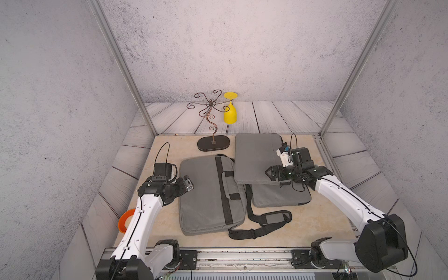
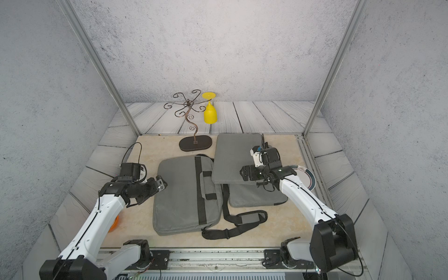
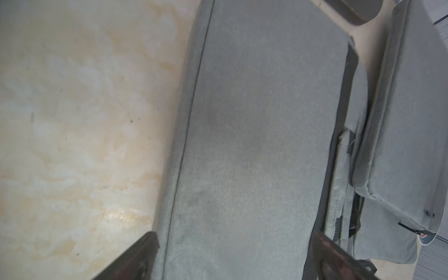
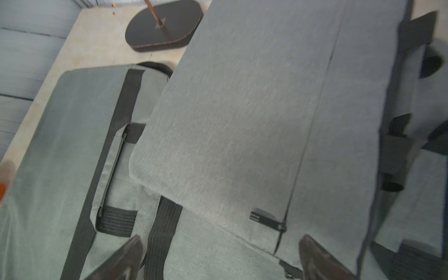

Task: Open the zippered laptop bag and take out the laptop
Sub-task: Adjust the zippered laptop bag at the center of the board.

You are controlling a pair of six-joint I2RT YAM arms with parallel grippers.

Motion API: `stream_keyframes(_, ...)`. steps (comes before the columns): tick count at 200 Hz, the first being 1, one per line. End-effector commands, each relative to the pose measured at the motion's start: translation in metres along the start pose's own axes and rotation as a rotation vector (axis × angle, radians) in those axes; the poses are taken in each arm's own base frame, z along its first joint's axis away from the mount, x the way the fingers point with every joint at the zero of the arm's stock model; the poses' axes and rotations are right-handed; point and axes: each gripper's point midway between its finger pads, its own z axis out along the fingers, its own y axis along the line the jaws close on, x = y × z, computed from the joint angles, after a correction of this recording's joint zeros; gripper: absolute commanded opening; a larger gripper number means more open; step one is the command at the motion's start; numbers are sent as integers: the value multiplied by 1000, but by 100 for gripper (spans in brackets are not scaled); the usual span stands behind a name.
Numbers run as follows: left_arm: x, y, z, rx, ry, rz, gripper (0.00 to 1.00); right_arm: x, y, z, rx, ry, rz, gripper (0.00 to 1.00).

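The left gripper and right gripper both hover, spread wide.

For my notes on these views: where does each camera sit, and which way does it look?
Top views: high above the arm bases, looking down at the table; left arm and right arm show.
Left wrist: on the left arm, looking past the open left gripper at the strap bag.
Right wrist: on the right arm, above the upper sleeve; open right gripper shows.
Shared: both wrist views show the strap bag.

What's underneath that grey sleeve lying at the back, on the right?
Another grey bag pokes out beneath the near edge of the sleeve. Anything else under it is covered.
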Motion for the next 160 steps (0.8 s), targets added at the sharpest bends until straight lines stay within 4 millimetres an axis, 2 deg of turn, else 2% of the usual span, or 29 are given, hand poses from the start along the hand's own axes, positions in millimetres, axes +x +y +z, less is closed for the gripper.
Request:
stream_keyframes(1,15,14,7,-45,42,-35,100,4,14,12,22,65,-26,99)
stream_keyframes(17,14,19,14,-68,38,-17,95,3,22,24,47,85,-72,99)
stream_keyframes(36,9,29,19,-129,35,20,80,-4,32,37,65,95,-116,99)
stream_keyframes(51,4,32,23,-159,38,44,74,-8,41,49,81,106,-156,99)
stream_keyframes(102,0,47,43,-251,104,93,67,-18,76,86,107,126,-260,99)
stream_keyframes(128,-5,38,54,-199,95,97,61,-23,90,103,156,125,-305,99)
stream_keyframes(160,-5,35,60,-180,112,120,45,-28,94,127,254,117,-340,97)
